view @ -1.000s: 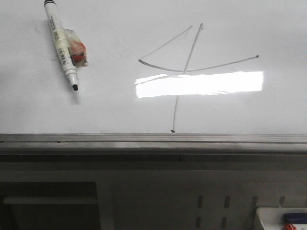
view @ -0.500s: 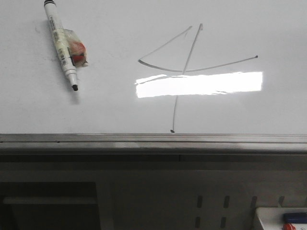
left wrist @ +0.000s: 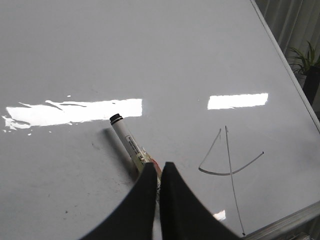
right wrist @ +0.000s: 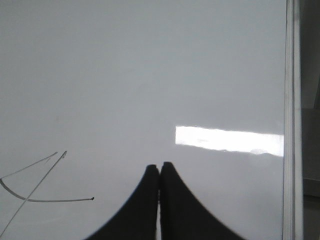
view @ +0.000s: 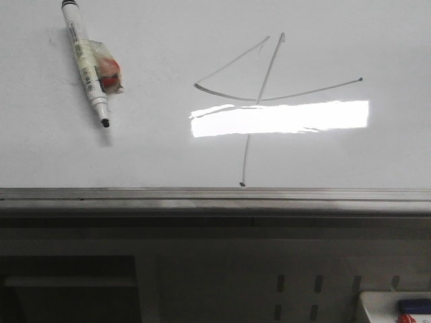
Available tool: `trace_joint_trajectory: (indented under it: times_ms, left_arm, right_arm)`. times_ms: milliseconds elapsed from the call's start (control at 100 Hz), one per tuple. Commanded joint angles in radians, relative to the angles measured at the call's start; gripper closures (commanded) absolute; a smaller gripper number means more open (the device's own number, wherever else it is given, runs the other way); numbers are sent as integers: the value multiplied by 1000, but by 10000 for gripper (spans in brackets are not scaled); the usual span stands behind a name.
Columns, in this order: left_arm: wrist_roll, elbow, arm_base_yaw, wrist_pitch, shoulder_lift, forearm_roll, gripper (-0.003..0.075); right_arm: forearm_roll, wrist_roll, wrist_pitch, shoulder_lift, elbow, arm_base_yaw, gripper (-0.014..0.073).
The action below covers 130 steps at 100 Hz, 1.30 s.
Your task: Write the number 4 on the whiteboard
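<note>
Black fingers of the left gripper (left wrist: 160, 167) are pressed together, hovering over the whiteboard (view: 148, 155) and holding nothing; the uncapped marker (left wrist: 131, 148) lies just beyond the tips. The right gripper (right wrist: 159, 169) is likewise closed and empty above bare board. The number 4 (view: 259, 101) sits between the two grippers, its stem ending near the grey rail (view: 215, 195). Nothing has shifted since the earlier frames.

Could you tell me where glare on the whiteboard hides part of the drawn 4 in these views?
Front view: a bright rectangular glare on the whiteboard washes out the middle of the number 4's vertical stroke. Left wrist view: glare patches sit clear of the 4, one beside the marker. Right wrist view: the glare lies apart from the 4.
</note>
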Motion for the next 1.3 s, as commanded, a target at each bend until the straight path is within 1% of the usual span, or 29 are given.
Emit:
trace_joint_trajectory:
  times_ms: [0, 220, 290, 340, 370, 420, 480, 540, 600, 630, 710, 750, 850, 930, 1290]
  left_arm:
    - [2, -28, 2, -29, 5, 12, 741]
    - [2, 0, 9, -33, -7, 29, 741]
    - [-11, 13, 32, -70, -27, 160, 741]
    - [-36, 29, 67, -70, -52, 323, 741]
    - [-86, 42, 95, -70, -68, 407, 741]
    - [-240, 75, 159, -70, -98, 560, 741]
    - [-404, 113, 261, -63, -140, 736, 741]
    - [-571, 162, 354, -60, -175, 859, 741]
    - [-668, 210, 453, -60, -214, 945, 741]
    - [-708, 240, 493, -57, -230, 964, 741]
    - [-747, 293, 590, -19, -276, 968, 741]
    - [-747, 289, 620, 91, -294, 985, 741]
    - [-747, 289, 685, 258, -337, 1012, 741]
    - [-747, 289, 710, 407, -334, 1032, 741]
    - [-738, 291, 718, 404, -334, 1041, 741]
  right_arm:
    - [-49, 1, -38, 9, -23, -7, 638]
    - [-49, 1, -38, 9, -23, -7, 638]
    - [-49, 1, -38, 9, -23, -7, 638]
    - [-49, 1, -38, 9, -23, -7, 638]
    - [-49, 1, -38, 9, -23, -7, 638]
    - [-49, 1, -38, 9, -23, -7, 638]
    - [-49, 1, -38, 9, -23, -7, 638]
    - [-49, 1, -38, 9, -23, -7, 638]
    - [-49, 1, -38, 9, -23, -7, 638]
    - [-49, 1, -38, 9, -23, -7, 638]
    - [-49, 1, -38, 9, -23, -7, 638]
    - [-49, 1, -38, 9, -23, -7, 638]
    - [-49, 1, -38, 9, -23, -7, 638]
    - [-49, 1, -40, 9, -23, -7, 638]
    - [-49, 1, -38, 9, -23, -7, 638]
